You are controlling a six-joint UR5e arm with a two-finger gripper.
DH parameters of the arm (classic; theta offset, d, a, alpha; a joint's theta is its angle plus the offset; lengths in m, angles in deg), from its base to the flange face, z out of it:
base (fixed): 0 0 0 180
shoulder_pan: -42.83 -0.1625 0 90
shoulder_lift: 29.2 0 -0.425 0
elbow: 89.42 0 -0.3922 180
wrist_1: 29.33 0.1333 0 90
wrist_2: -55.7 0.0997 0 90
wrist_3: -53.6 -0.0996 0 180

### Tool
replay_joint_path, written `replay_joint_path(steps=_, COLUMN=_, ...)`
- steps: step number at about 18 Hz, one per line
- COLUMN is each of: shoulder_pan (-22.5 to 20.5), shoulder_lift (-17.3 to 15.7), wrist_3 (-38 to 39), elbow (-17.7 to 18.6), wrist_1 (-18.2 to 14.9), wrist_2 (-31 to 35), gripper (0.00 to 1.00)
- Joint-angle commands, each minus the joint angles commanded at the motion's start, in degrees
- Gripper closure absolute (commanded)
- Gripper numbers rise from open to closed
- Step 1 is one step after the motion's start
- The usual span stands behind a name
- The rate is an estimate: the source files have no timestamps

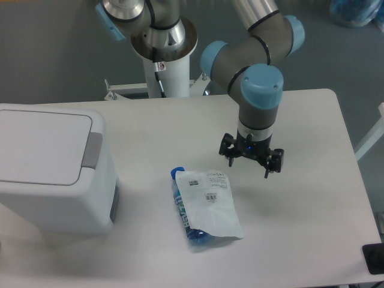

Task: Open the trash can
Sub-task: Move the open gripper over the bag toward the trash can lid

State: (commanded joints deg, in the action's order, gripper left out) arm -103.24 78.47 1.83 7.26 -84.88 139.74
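The trash can (48, 174) is a large white boxy bin at the left of the table. Its flat lid (42, 144) is down, with a grey latch strip (92, 150) on its right side. My gripper (250, 162) hangs above the table to the right of the middle, well away from the bin. Its two black fingers are spread apart and hold nothing.
A blue bottle partly covered by a white printed sheet (204, 207) lies on the white table (300, 240) between the bin and the gripper, nearer the front. The robot's white base column (165, 60) stands behind the table. A black object (375, 259) shows at the right front edge.
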Motion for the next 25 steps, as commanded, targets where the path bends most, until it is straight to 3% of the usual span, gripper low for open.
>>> replay_joint_path(steps=3, shoulder_pan=1.5, shoulder_lift=-2.46, wrist_3=3.59, elbow=-1.31, wrist_1=0.0, wrist_2=-5.9, gripper=0.0)
replay_joint_path(steps=5, shoulder_pan=3.5, shoulder_lift=-2.55, wrist_3=8.24, elbow=-5.51, wrist_1=-0.61, wrist_2=-8.44, gripper=0.0)
replay_joint_path(steps=9, shoulder_pan=6.5, shoulder_lift=-2.38, wrist_3=13.79, elbow=-12.55, wrist_1=-6.41, wrist_2=-12.14, gripper=0.0)
replay_joint_path(steps=11, shoulder_pan=7.91, shoulder_lift=-2.38, wrist_3=15.55, elbow=-13.97, wrist_1=-7.12, wrist_2=-15.56, gripper=0.0)
replay_joint_path(steps=17, shoulder_pan=8.44, shoulder_lift=-4.13, wrist_3=17.92, elbow=-14.06, wrist_1=-7.82, wrist_2=-24.35, gripper=0.0)
replay_joint_path(steps=22, shoulder_pan=10.37, shoulder_lift=-7.12, wrist_3=26.0, elbow=-13.8, wrist_1=-12.82, wrist_2=-24.89, gripper=0.0)
replay_joint_path(steps=25, shoulder_pan=10.81, shoulder_lift=-8.18, wrist_3=31.45, elbow=-13.1, wrist_1=-13.36, wrist_2=-24.45, gripper=0.0)
